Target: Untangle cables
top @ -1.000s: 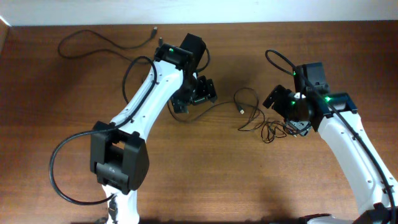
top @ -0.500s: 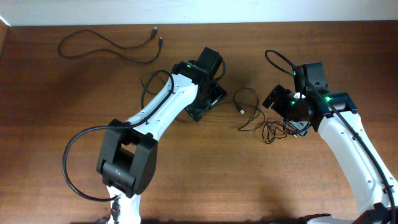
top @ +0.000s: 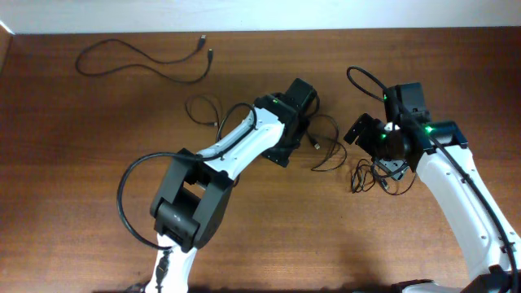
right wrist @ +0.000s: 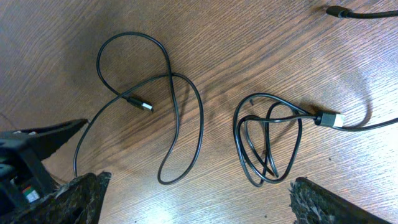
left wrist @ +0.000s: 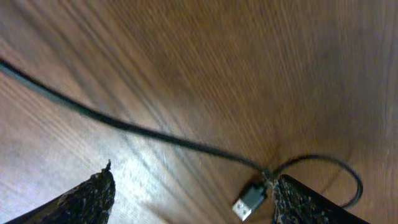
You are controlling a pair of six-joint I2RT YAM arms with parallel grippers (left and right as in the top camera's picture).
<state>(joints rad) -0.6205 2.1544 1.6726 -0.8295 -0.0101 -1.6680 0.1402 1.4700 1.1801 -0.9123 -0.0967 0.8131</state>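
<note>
- Cables: two thin black cords lie mid-table between the arms, a loose cord [left wrist: 155, 135] in open loops and a small coil [right wrist: 268, 146] just to its right; one more cord lies well apart toward the far left of the table [top: 81, 203].
- Left gripper [left wrist: 193, 186]: released, jaws spread wide, nothing between them, low over the loose cord.
- Right gripper [right wrist: 196, 193]: released too, jaws at full spread, hanging higher, with the small coil below it on its outer side.
- Nearer arm: the left one for the loose cord; the right one for the coil.
- Which way the cord lies: in the left wrist view it runs just ahead of the fingertips, slanting from one finger across to the other, so its long axis crosses the gap.
- Plug [left wrist: 249, 199]: at the cord's end, just beside one finger, apart from it.
- Judgement: a short drop and slight reach forward should bring that cord between the jaws.
</note>
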